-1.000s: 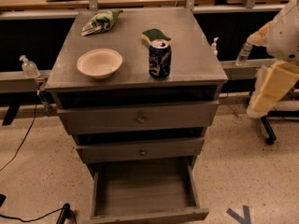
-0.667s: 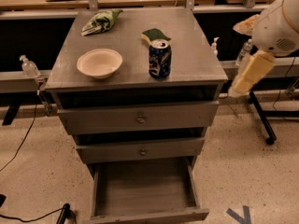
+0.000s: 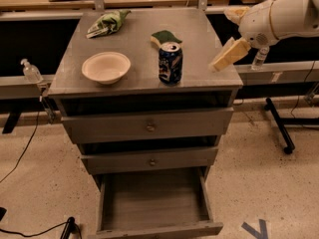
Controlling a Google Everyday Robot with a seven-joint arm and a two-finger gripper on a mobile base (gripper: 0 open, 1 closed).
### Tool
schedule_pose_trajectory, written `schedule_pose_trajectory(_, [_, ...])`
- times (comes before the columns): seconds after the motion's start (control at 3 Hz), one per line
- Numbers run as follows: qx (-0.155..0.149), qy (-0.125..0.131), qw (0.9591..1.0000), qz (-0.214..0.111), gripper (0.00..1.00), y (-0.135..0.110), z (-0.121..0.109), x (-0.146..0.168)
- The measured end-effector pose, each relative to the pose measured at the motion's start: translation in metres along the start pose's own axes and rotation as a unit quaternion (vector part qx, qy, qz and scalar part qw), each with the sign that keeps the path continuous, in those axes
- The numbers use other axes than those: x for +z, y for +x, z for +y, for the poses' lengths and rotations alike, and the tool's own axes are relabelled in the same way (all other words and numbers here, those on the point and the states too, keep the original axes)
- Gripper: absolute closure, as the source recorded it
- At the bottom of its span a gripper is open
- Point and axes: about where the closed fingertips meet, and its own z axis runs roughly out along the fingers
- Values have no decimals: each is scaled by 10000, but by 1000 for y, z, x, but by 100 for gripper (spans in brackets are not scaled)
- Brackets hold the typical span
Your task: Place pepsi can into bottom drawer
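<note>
The pepsi can [image 3: 170,62] stands upright on the grey cabinet top [image 3: 199,39], near the front edge and right of centre. It is dark blue with a silver top. The bottom drawer [image 3: 154,203] is pulled out and its tray shows nothing inside. My gripper [image 3: 223,40] hangs over the cabinet's right edge, to the right of the can and apart from it. Its two cream fingers [image 3: 230,54] are spread and hold nothing. The white arm [image 3: 284,14] reaches in from the upper right.
A white bowl [image 3: 105,66] sits left of the can. A green sponge [image 3: 166,37] lies just behind the can and a green bag [image 3: 107,23] at the back left. The two upper drawers [image 3: 149,127] are shut. A plastic bottle [image 3: 259,58] stands right of the cabinet.
My arm and gripper have moved left and back, from beside the cabinet to over its right edge. The can, the bowl and the drawers have not moved.
</note>
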Motion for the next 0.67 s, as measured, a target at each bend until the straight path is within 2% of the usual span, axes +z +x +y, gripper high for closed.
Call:
schedule_pose_trajectory(0.33, [125, 14, 9997, -202, 0, 4, -8, 12])
schedule_pose_trajectory(0.67, [117, 10, 9997, -197, 0, 3, -7, 12])
